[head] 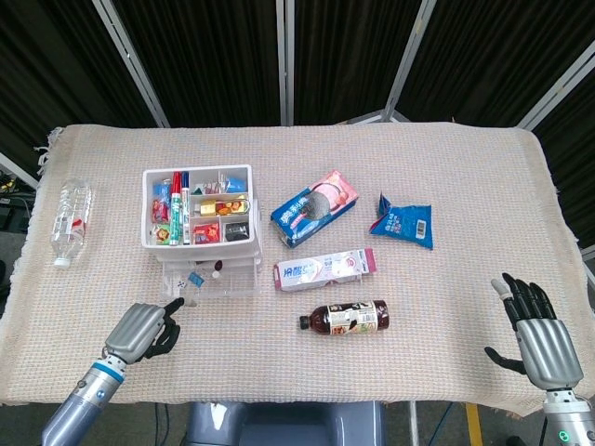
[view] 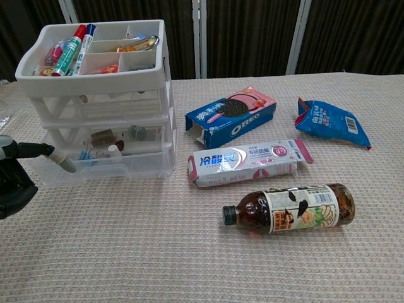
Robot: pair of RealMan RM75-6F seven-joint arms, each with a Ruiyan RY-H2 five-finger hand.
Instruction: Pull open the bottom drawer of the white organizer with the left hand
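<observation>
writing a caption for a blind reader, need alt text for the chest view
A black robotic left hand hooks one extended finger on the partly open bottom drawer of a white plastic organizer. To its right lie a blue Oreo box and a brown drink bottle.

Woven matt tablecloth (view: 189, 252) — coarse weave; clear glossy plastic bottom drawer (view: 107, 165), white plastic organizer (view: 95, 76); glossy crinkled blue packet (view: 329, 121)

Left hand (view: 14, 180): cut off by left edge in chest view; only dark palm and one extended finger show. Right hand (head: 537, 336): wrist cropped by near edge in head view; absent from chest view. Bottom drawer (view: 101, 165): small contents too blurred to identify through clear plastic. Water bottle (head: 69, 221): label unreadable, mostly outside chest view.
</observation>
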